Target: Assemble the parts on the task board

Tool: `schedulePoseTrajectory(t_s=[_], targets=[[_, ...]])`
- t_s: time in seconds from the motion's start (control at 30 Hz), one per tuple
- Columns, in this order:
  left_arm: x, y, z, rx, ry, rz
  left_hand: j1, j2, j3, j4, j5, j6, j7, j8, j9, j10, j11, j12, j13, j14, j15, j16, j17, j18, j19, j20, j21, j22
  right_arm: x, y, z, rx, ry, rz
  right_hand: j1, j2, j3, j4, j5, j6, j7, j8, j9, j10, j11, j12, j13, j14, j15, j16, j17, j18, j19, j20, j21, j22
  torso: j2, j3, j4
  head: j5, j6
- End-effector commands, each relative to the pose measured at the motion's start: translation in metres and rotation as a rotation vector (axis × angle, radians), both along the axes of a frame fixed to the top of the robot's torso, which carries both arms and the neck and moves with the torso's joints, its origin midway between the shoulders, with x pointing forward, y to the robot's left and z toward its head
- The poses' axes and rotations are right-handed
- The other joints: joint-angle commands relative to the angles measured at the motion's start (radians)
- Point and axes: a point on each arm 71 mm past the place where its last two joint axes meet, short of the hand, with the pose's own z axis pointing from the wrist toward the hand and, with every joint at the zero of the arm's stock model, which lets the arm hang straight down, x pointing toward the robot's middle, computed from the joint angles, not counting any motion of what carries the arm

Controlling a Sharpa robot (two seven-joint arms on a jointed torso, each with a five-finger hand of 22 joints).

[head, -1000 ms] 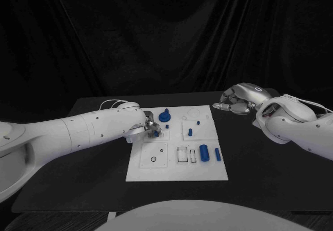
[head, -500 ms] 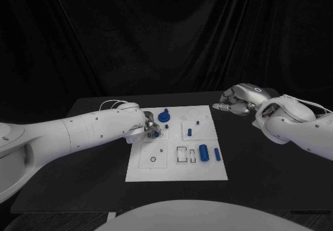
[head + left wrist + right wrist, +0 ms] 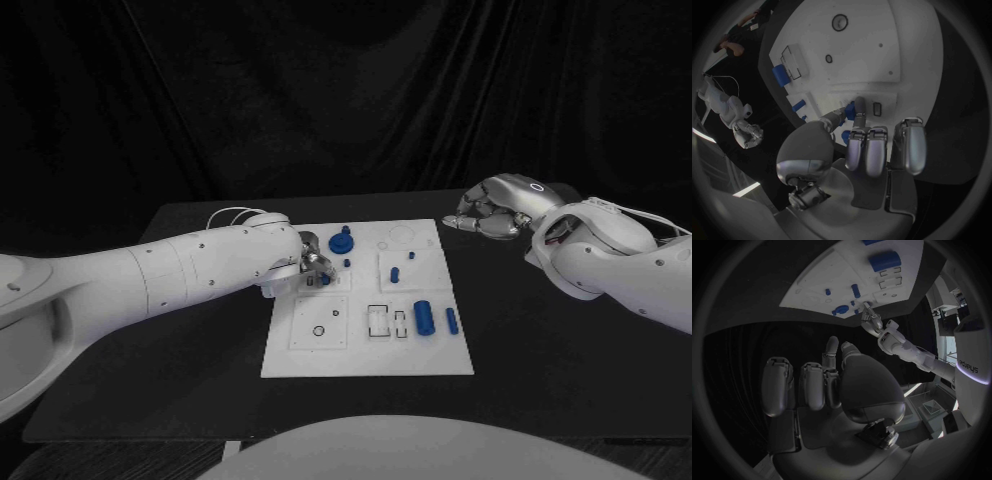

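Pinching a small blue part, left hand on task board, black table bare beneath right hand, fingers curled, empty.

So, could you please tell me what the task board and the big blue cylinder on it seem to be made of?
The task board looks like matte white plastic or painted plate: flat, even, with crisp cut-out recesses and no glare. The big blue cylinder seems moulded or printed plastic: uniform saturated colour with only a soft sheen. Neither can be confirmed by look alone.
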Motion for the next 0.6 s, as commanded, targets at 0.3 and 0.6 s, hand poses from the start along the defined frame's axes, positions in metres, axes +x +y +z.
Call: schedulePoseTrajectory(t_s=[0.3,0.6], targets=[[-0.0129,0.0007,-0.0176,0.026,0.094,-0.037,0.001,-0.002,-0.096,0.037,-0.104,-0.068,-0.007,-0.019,0.052,0.106,0.015,0.004,0.263,0.107,0.014,0.003,0.263,0.006,-0.002,0.01,-0.012,0.137,-0.0002,-0.0017,-0.0017,-0.006,0.01,-0.02,0.002,0.002,0.005,0.002,0.001,-0.007,0.004,-0.006,0.003,0.105,0.006,0.004,0.263,0.068,0.005,-0.004,0.068,0.008,0.03,0.002,-0.006,0.2,0.0,0.0,-0.0001,0.001,0.0],[-0.0121,0.0041,-0.0178,0.029,0.091,-0.027,0.006,0.002,-0.122,0.047,-0.11,-0.078,-0.008,0.002,0.085,0.106,0.015,0.004,0.263,0.107,0.014,0.003,0.263,0.006,0.0,0.011,-0.013,0.139,-0.0004,-0.0025,-0.0022,-0.007,0.013,-0.022,0.001,0.001,0.004,0.002,0.001,-0.007,0.004,-0.007,0.004,0.105,0.007,0.004,0.263,0.068,0.005,-0.004,0.068,0.008,0.03,0.002,-0.006,0.2,0.0,0.0,0.0001,0.001,0.0]])
